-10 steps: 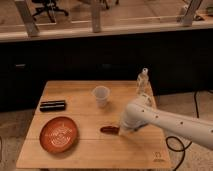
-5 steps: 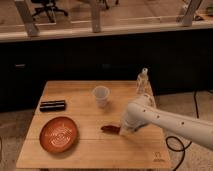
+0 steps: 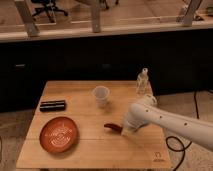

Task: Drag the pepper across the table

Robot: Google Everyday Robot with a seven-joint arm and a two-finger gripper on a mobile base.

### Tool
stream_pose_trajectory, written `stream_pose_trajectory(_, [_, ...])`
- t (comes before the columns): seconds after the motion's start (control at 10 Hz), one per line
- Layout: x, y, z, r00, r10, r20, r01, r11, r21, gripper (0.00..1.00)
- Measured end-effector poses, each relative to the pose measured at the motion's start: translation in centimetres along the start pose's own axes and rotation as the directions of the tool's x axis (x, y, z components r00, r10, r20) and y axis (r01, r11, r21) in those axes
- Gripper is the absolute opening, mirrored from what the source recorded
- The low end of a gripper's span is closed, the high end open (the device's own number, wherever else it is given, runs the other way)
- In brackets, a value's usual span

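1. The pepper [image 3: 111, 127] is seen lying mid-worktop [image 3: 100, 150], right of the plate [image 3: 59, 134].
2. The claw [image 3: 125, 131] is placed at its right end; the fingers are nearly shut, most likely gripping it.
3. A cup [image 3: 101, 95], bottle [image 3: 143, 81] and black bar [image 3: 53, 105] are set behind.

Soft, low-detail frame, mild blur throughout. Warm even light on the table [image 3: 95, 145] at lower centre, faint shadows only. Dark band across the middle. Brighter floor along the top. Gripper [image 3: 125, 131], right of centre, is blurred against the white arm.
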Motion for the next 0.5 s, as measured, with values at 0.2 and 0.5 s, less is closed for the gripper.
stream_pose_trajectory(0.2, [0.90, -0.13, -0.10, 1.000, 0.005, -0.002, -0.005, 1.000, 0.000, 0.03])
stream_pose_trajectory(0.5, [0.97, -0.12, -0.09, 1.000, 0.006, -0.002, -0.006, 1.000, 0.000, 0.03])
